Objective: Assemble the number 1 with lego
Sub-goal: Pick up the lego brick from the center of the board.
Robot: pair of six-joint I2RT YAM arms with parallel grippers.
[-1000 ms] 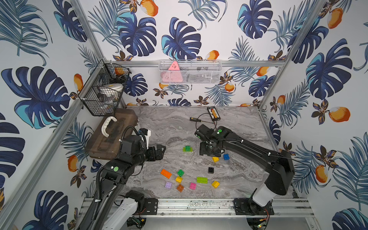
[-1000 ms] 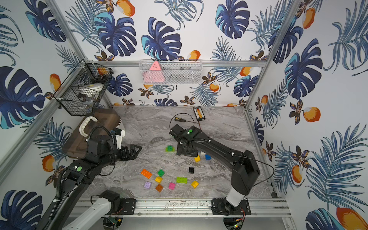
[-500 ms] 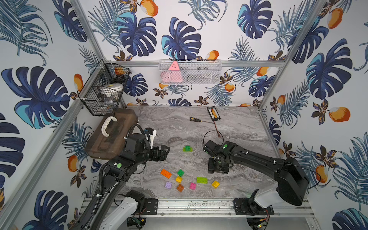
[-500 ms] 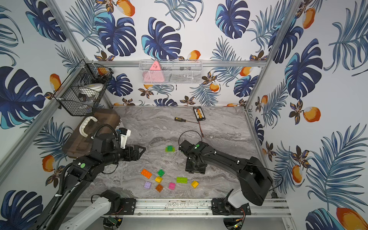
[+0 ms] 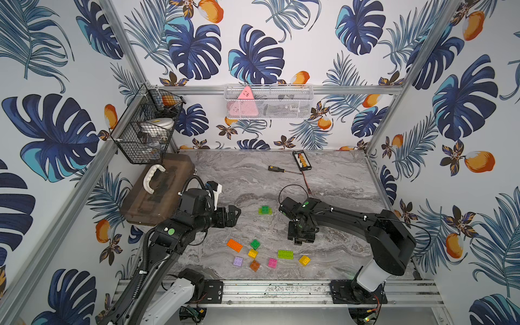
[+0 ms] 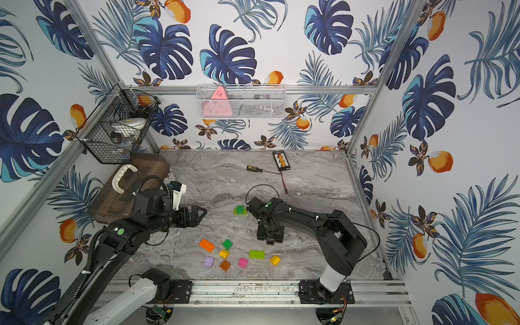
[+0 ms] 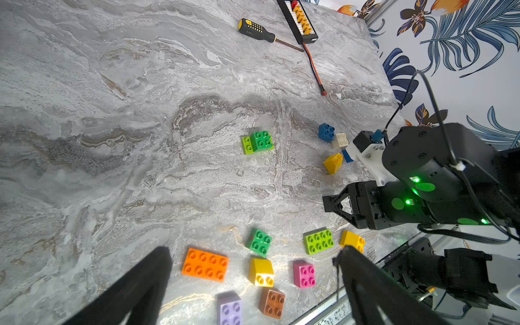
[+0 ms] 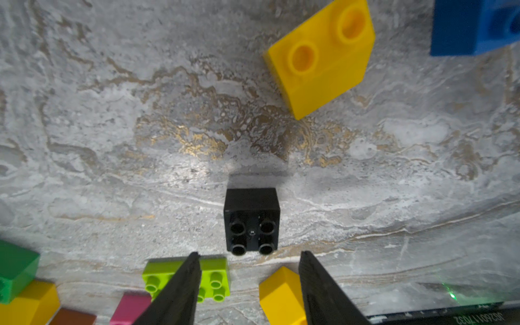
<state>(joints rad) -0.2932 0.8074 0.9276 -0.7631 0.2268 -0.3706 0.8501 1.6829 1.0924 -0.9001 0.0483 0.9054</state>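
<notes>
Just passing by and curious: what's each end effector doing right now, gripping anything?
Left end effector: open, holding nothing.
Right end effector: open, holding nothing; the black brick sits just beyond its fingertips, ungripped.

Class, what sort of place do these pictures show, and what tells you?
Probably a robot test cell: a left arm and a right arm mounted on an aluminium rail, wallpaper panels in a metal frame, lego bricks scattered on a marble-look tabletop.
</notes>
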